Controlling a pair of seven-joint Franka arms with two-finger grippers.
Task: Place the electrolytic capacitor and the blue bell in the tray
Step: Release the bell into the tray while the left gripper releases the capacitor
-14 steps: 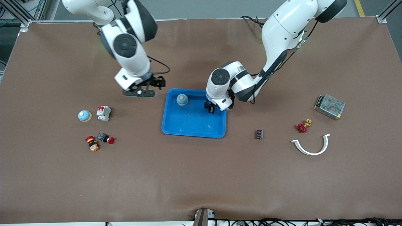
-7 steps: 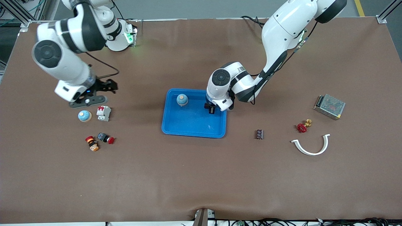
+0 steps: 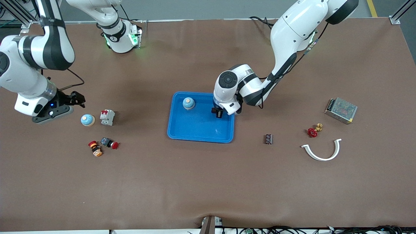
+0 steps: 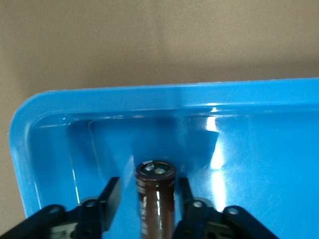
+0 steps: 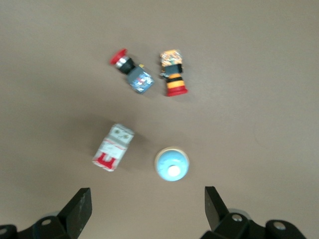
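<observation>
The blue tray [image 3: 182, 131] lies mid-table. A blue bell [image 3: 188, 103] with a tan knob stands in it, at the corner toward the robots. My left gripper [image 3: 218, 113] is low inside the tray [image 4: 45, 149]. Its fingers [image 4: 113, 194] are open around a brown electrolytic capacitor [image 4: 155, 194], with a gap showing on one side. A second blue bell [image 3: 87, 120] sits on the table toward the right arm's end. My right gripper [image 3: 75, 99] hangs open and empty just beside it. That bell also shows in the right wrist view [image 5: 172, 164], ahead of the right gripper [image 5: 144, 209].
A white-and-red breaker [image 3: 107, 117], a red push button [image 3: 109, 143] and an orange-black part [image 3: 95, 148] lie near the second bell. A small dark chip [image 3: 268, 139], a red valve [image 3: 313, 131], a white curved clip [image 3: 321, 151] and a metal power supply [image 3: 341, 110] lie toward the left arm's end.
My right arm has swung away from the tray toward its own end of the table, ending beside the second bell. My left gripper has stayed in the tray.
</observation>
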